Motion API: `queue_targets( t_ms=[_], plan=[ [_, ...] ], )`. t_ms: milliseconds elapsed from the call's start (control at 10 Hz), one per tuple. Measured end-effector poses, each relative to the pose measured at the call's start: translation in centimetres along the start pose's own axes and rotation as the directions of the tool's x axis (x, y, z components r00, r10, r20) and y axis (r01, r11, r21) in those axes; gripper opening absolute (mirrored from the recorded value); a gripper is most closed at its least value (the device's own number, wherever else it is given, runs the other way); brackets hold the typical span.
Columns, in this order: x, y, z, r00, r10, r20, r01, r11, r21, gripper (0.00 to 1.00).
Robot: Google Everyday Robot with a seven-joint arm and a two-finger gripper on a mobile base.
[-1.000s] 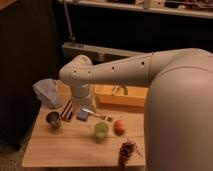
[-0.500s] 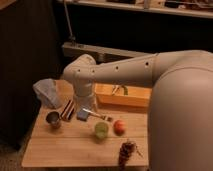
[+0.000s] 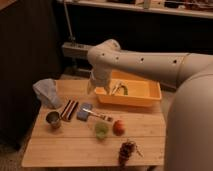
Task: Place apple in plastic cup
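I read the gripper [image 3: 96, 86] raised well behind the plastic cup [image 3: 101, 130], at the yellow bin [image 3: 142, 95]. The gripper is part open. The apple [image 3: 118, 127] rests on the table [image 3: 65, 147] just beside the cup, to its right in view. The cup stands upright. A grape bunch [image 3: 127, 149] lies nearer the camera than the cup.

arm [image 3: 145, 62] bent, gripper [image 3: 101, 89] pointing down, below elbow

Orange-red apple [image 3: 118, 127] rests just beside the upright light-green plastic cup [image 3: 101, 130] — gripper [image 3: 114, 90] well apart, over the yellow bin [image 3: 150, 96].
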Motion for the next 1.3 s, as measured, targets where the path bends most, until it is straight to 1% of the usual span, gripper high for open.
queue_targets(
  t_ms=[100,200,300,400,500,600,700,800,900,1000,1100,1200,1300],
  plan=[
    [-0.6,-1.1,-1.3,1.0,0.01,0.023,-0.01,1.0,-0.007,0.65],
    [-0.8,-3.5,-2.7,0.998,0.046,0.04,-0.045,0.999,-0.012,0.65],
    [-0.4,-5.2,-3.5,0.996,0.078,0.045,-0.077,0.997,-0.016,0.65],
    [0.5,-7.1,-3.9,0.992,0.118,0.04,-0.117,0.993,-0.02,0.65],
    [1.6,-9.1,-4.0,0.985,0.17,0.03,-0.169,0.985,-0.032,0.65],
    [3.0,-11.6,-3.2,0.971,0.238,0.014,-0.237,0.97,-0.046,0.65],
    [3.7,-12.9,-2.4,0.96,0.279,0.004,-0.278,0.959,-0.052,0.65],
    [4.6,-14.2,-0.9,0.943,0.333,-0.012,-0.333,0.941,-0.059,0.65],
    [5.4,-15.4,0.5,0.914,0.405,-0.026,-0.406,0.912,-0.064,0.65],
    [5.9,-17.0,1.2,0.881,0.473,-0.03,-0.473,0.878,-0.064,0.65],
    [6.3,-18.3,1.5,0.853,0.521,-0.026,-0.521,0.851,-0.061,0.65],
    [6.5,-18.6,1.5,0.839,0.544,-0.025,-0.544,0.837,-0.063,0.65],
    [6.5,-18.5,1.4,0.835,0.55,-0.024,-0.551,0.832,-0.067,0.65]
  ],
)
